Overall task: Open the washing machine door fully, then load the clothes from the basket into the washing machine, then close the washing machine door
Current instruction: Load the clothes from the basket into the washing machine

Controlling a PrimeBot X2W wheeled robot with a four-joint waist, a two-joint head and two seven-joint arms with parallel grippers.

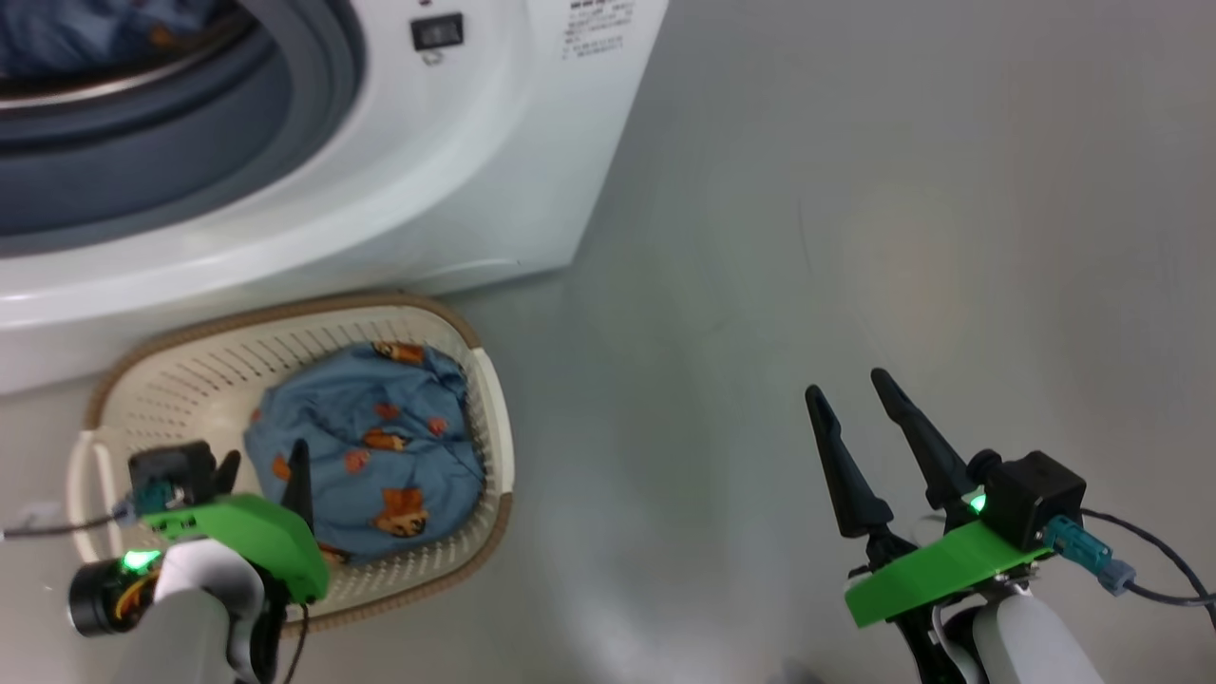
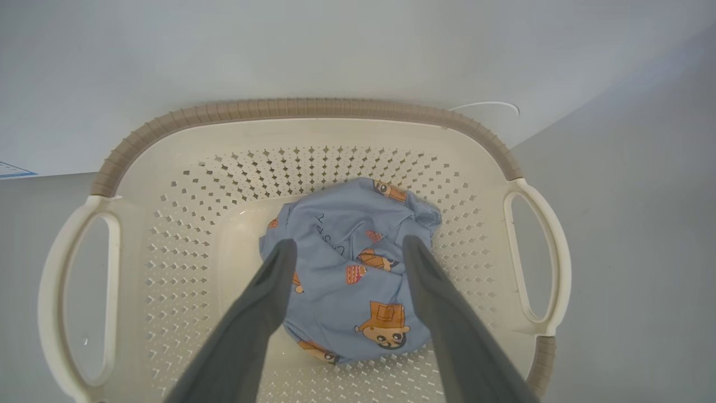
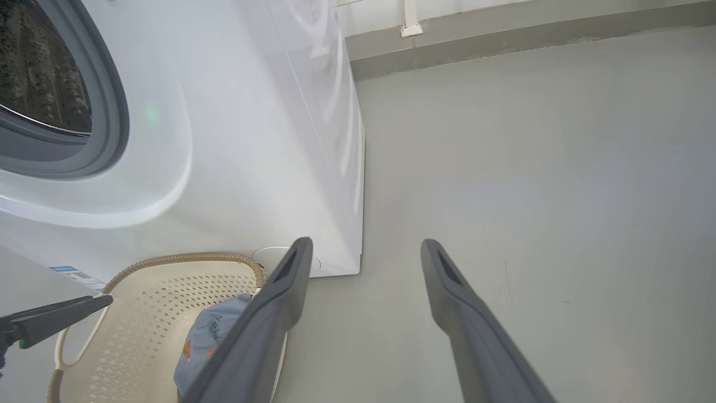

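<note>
Item 1: basket (image 1: 195, 380), cream, perforated, brown-rimmed, on the floor (image 1: 807, 237).
Item 2: clothes (image 1: 370, 446), a blue bundle printed with cartoon figures, lying inside the basket.
Item 3: left pincer (image 1: 266, 454), over the basket, spread wide and empty, its fingers (image 2: 268, 302) either side of the bundle.
Item 4: right pincer (image 1: 845, 384), well to the basket's right above bare floor, spread wide, holding nothing.
Item 5: washing machine (image 1: 427, 171), directly behind the basket, its drum mouth uncovered, grey-blue seal showing.

Smooth pale grey floor (image 1: 855, 237), faint glare at lower centre, darker grey skirting (image 3: 531, 36) along top edge, white vertical strip (image 3: 411, 19) above it
</note>
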